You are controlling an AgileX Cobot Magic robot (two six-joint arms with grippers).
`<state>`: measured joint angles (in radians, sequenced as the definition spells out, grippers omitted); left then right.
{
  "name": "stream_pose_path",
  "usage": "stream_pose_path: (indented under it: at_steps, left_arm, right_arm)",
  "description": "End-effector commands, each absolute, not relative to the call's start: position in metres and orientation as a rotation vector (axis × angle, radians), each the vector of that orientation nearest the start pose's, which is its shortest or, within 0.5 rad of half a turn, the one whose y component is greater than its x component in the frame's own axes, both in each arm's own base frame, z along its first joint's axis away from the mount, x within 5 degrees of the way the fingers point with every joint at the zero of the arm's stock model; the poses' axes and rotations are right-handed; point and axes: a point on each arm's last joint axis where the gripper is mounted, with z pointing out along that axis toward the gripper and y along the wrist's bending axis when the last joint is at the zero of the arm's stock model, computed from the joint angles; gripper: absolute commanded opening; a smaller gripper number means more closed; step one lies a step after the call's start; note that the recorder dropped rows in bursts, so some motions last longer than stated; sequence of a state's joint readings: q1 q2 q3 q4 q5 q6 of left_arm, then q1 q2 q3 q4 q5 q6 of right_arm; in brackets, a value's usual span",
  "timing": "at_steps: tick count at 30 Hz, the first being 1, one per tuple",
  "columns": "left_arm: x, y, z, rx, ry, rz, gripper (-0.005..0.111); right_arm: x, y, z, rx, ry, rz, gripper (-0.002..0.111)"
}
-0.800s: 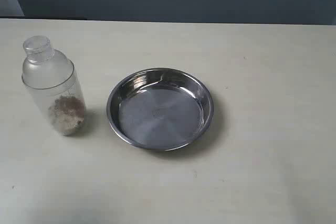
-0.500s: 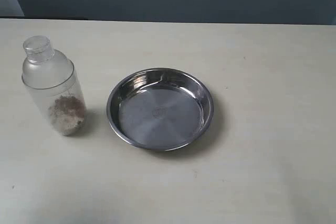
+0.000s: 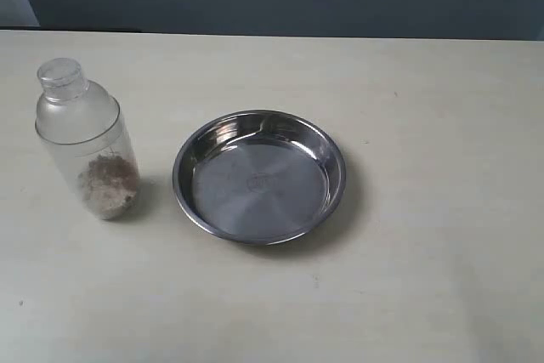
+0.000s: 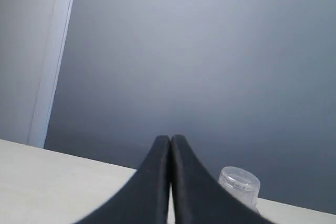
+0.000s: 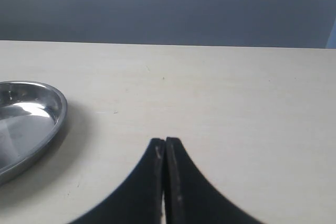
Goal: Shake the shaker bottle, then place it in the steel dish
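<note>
Pale tabletop (image 3: pixel 425 295) with one shaker bottle (image 3: pixel 85 149), one steel dish (image 3: pixel 259 183); left fingers (image 4: pixel 152 184) and right fingers (image 5: pixel 149 184) each pressed together.

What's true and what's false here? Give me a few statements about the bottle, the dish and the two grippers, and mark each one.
1. The bottle stands upright on the table. True.
2. The bottle sits inside the dish. False: it stands on the table beside the dish, with a gap between them.
3. The dish has food in it. False: only its bare steel bottom shows.
4. The left gripper is shut with nothing in it. True.
5. The right gripper holds the bottle. False: its jaws are pressed together on nothing, over bare table near the dish.
6. Brownish bits lie at the bottom of the bottle. True.
</note>
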<state>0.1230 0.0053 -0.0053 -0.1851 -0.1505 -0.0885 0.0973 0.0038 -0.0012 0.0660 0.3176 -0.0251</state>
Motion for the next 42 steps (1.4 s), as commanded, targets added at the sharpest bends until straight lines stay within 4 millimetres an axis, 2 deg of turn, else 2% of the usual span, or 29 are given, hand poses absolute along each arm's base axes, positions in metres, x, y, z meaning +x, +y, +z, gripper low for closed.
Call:
stream_pose_path:
  at_steps: [1,4,7,10,16,19,22,25,30,32,34,37,39,40,41,42]
  left_arm:
    - [0.053,0.009,0.226,-0.347,1.293,-0.193,0.0]
    - [0.051,0.01,0.234,-0.369,1.192,-0.229,0.0]
    - [0.041,0.012,0.254,-0.325,0.948,-0.227,0.0]
    - [0.036,0.009,0.283,-0.249,0.855,-0.176,0.0]
    - [0.063,-0.004,0.347,0.048,0.915,0.027,0.0]
    - [0.081,-0.004,0.369,0.081,0.927,0.041,0.0]
    - [0.097,-0.002,0.381,0.072,0.951,0.032,0.003]
    - [0.112,0.001,0.38,0.042,1.026,-0.009,0.02]
    - [0.133,0.005,0.365,0.001,1.18,-0.016,0.076]
    - [0.138,0.006,0.358,-0.037,1.237,-0.053,0.087]
    - [0.143,0.005,0.349,-0.035,1.313,-0.072,0.092]
    - [0.146,0.0,0.332,-0.025,1.393,-0.15,0.092]
    - [0.143,-0.013,0.312,0.073,1.43,-0.273,0.092]
    - [0.14,-0.021,0.295,0.15,1.465,-0.344,0.092]
    - [0.139,-0.024,0.287,0.178,1.487,-0.355,0.092]
    - [0.138,-0.025,0.267,0.168,1.549,-0.382,0.092]
  right_arm:
    - [0.054,0.007,0.186,-0.072,1.79,0.115,-0.001]
    - [0.054,0.007,0.186,-0.072,1.79,0.115,-0.001]
    - [0.054,0.007,0.186,-0.072,1.79,0.115,-0.001]
    - [0.054,0.007,0.186,-0.072,1.79,0.115,-0.001]
    - [0.054,0.007,0.186,-0.072,1.79,0.115,-0.001]
    - [0.054,0.007,0.186,-0.072,1.79,0.115,-0.001]
    - [0.054,0.007,0.186,-0.072,1.79,0.115,-0.001]
    - [0.054,0.007,0.186,-0.072,1.79,0.115,-0.001]
    - [0.054,0.007,0.186,-0.072,1.79,0.115,-0.001]
    - [0.054,0.007,0.186,-0.072,1.79,0.115,-0.001]
    - [0.054,0.007,0.186,-0.072,1.79,0.115,-0.001]
    - [0.054,0.007,0.186,-0.072,1.79,0.115,-0.001]
    - [0.054,0.007,0.186,-0.072,1.79,0.115,-0.001]
    - [0.054,0.007,0.186,-0.072,1.79,0.115,-0.001]
    - [0.054,0.007,0.186,-0.072,1.79,0.115,-0.001]
    - [0.054,0.007,0.186,-0.072,1.79,0.115,-0.001]
